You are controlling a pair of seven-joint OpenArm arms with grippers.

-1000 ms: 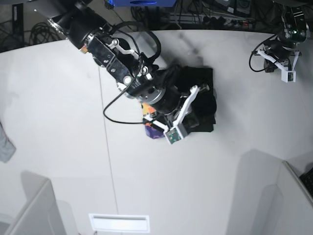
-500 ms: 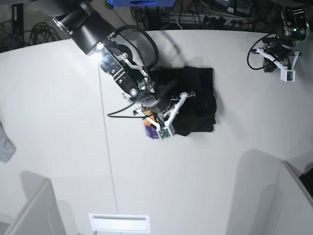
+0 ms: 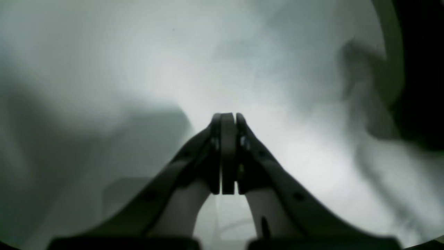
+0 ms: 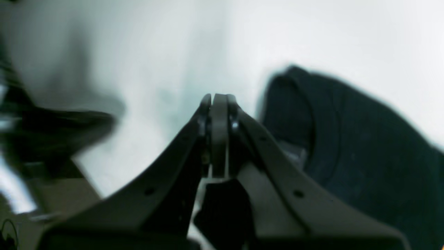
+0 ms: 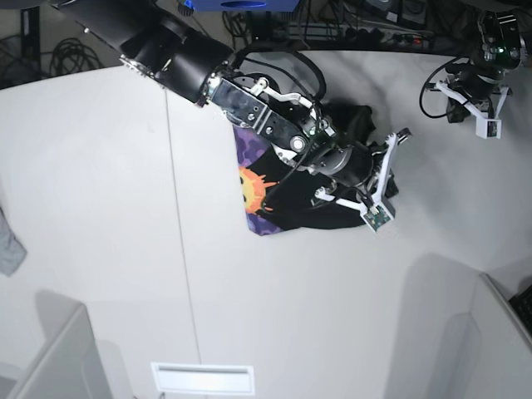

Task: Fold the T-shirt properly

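Observation:
The T-shirt (image 5: 291, 212) lies bunched at the table's middle, black, with its purple patch and orange print (image 5: 252, 181) showing on the left side. My right arm reaches across it from the upper left. The right gripper (image 5: 382, 179) is past the shirt's right edge. In the right wrist view this gripper (image 4: 218, 100) is shut with nothing seen between the fingers, and black cloth (image 4: 347, 149) lies to its right. My left gripper (image 5: 460, 112) hangs at the far right corner. It (image 3: 227, 119) is shut and empty over bare table.
A small grey cloth scrap (image 5: 8, 245) lies at the left edge. White panels stand at the lower left (image 5: 58, 357) and lower right (image 5: 507, 324). Cables and a power strip (image 5: 374, 33) run behind the table's far edge.
My right arm has swept right across the shirt, from its lower left corner to its right edge. Far more of the purple and orange print shows now. The left arm has stayed put.

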